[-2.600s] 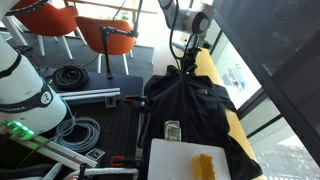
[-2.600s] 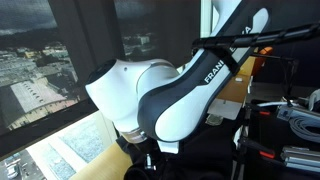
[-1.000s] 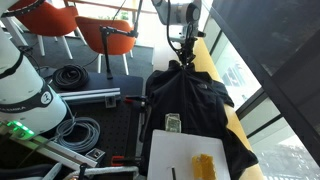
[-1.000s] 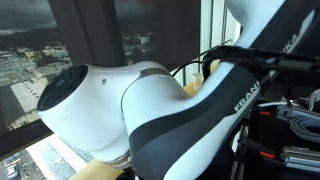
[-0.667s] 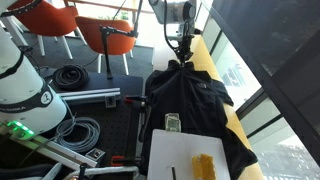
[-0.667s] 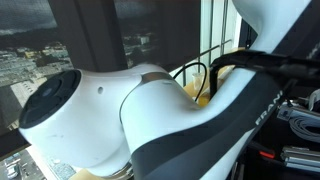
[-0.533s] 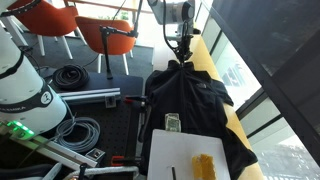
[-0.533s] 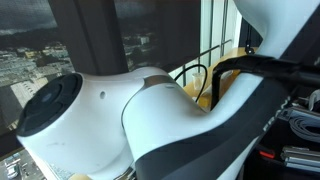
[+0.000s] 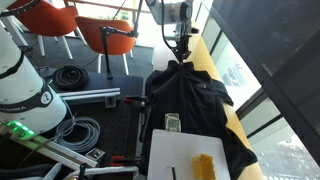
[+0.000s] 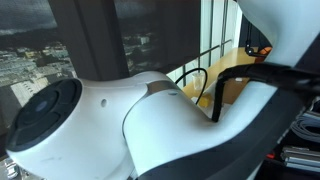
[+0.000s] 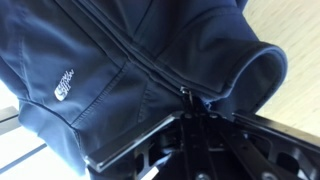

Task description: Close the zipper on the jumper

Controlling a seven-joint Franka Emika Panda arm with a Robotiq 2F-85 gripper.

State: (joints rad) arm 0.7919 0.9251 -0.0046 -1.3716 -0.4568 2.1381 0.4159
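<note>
Black soft-fabric jumper [image 9: 195, 100] lies spread front-up on the yellow tabletop [image 9: 207, 68], with a white sheet [image 9: 180, 155] touching its lower end. My end effector [image 9: 181, 55] stands at the collar end. In the wrist view, the zipper [image 11: 140, 58] runs diagonally along the garment's centre to my end effector [image 11: 190, 108], which is clenched on the zipper's upper end, just beside the raised collar [image 11: 262, 75]. A white logo [image 11: 64, 85] marks the chest.
</note>
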